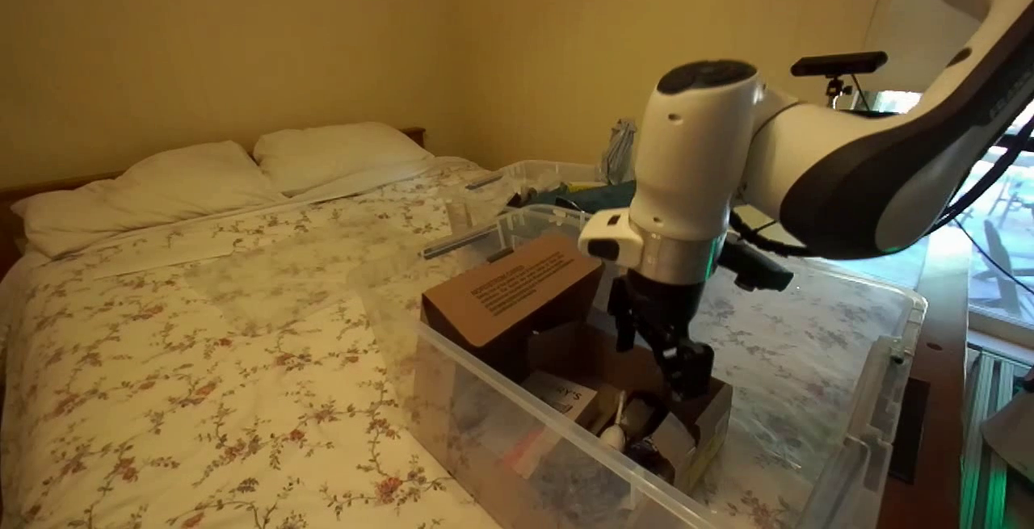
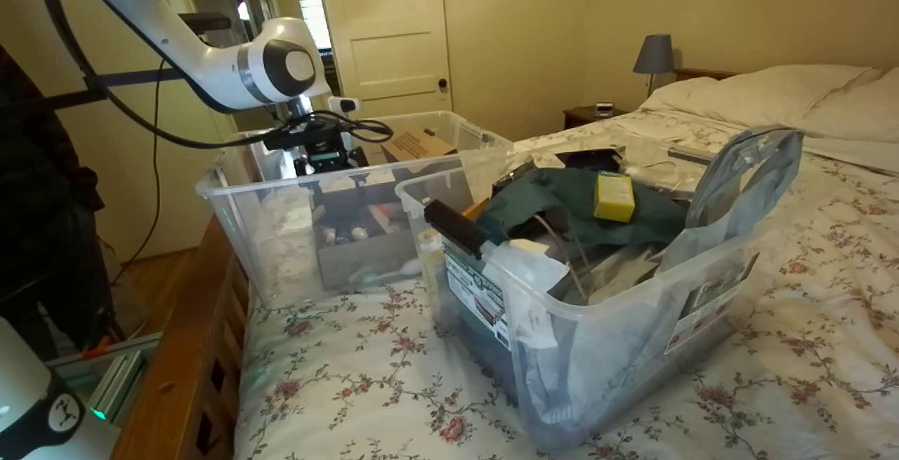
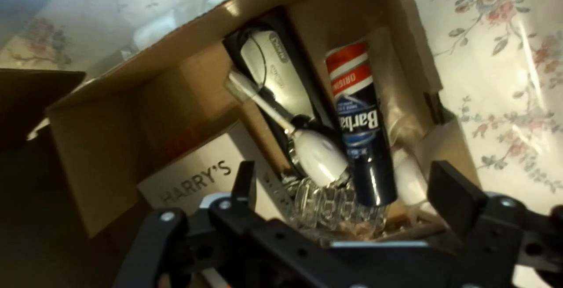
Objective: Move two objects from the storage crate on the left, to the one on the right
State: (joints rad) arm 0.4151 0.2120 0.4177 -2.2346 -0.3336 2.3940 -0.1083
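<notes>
in an exterior view, the left crate (image 2: 242,200) is holding a brown box (image 3: 99,169) with a harry's box (image 3: 206,178) and a striped can (image 3: 363,129) inside. the gripper (image 3: 347,185) is hanging above, its jaws standing wide apart. the right crate (image 2: 618,347) is holding a yellow box (image 2: 614,198).

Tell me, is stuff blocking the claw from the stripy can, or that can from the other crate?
Nothing visible blocks the claw from the can. Sideways, walls of the cardboard box, its crate and the other crate stand between; it probably needs lifting over.
</notes>
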